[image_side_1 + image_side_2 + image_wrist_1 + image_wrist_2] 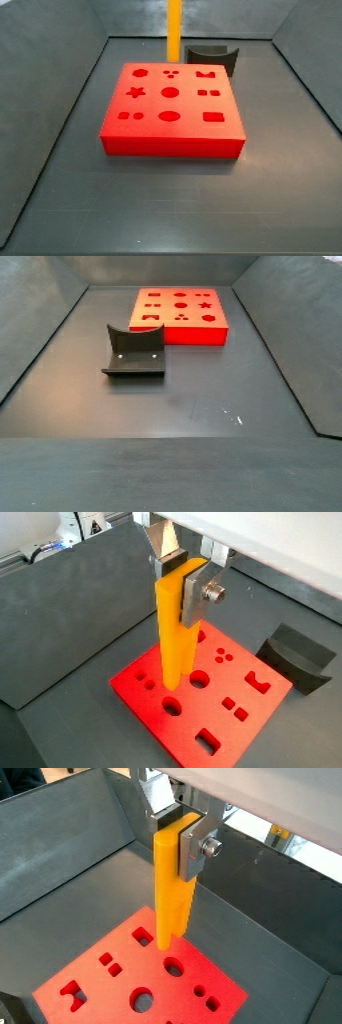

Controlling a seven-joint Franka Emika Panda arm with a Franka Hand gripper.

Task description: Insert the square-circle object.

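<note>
**Ana:** Jaws clamped tight on the top of the square-circle object (175,622) — the gripper (187,587) has that orange-yellow bar hanging upright, silver fingers (198,846) pressed against its upper end.

**Ben:** And where's it sitting over the red block (201,697)?

**Ana:** Above it, lower end still well above the top face. It's not touching. In a side view the bar (174,28) shows behind the block's far edge (171,105), the gripper itself out of shot.

**Ben:** So we're in the carry-and-align step, not inserting yet?

**Ana:** That's my read. No sign the tip is seated in any hole.

**Ben:** Next move?

**Ana:** Line the forked end over its matching pair of cutouts, keep the bar vertical, then ease straight down. The dark grey curved piece (211,55) sits beside the block, close to its edge.
</note>
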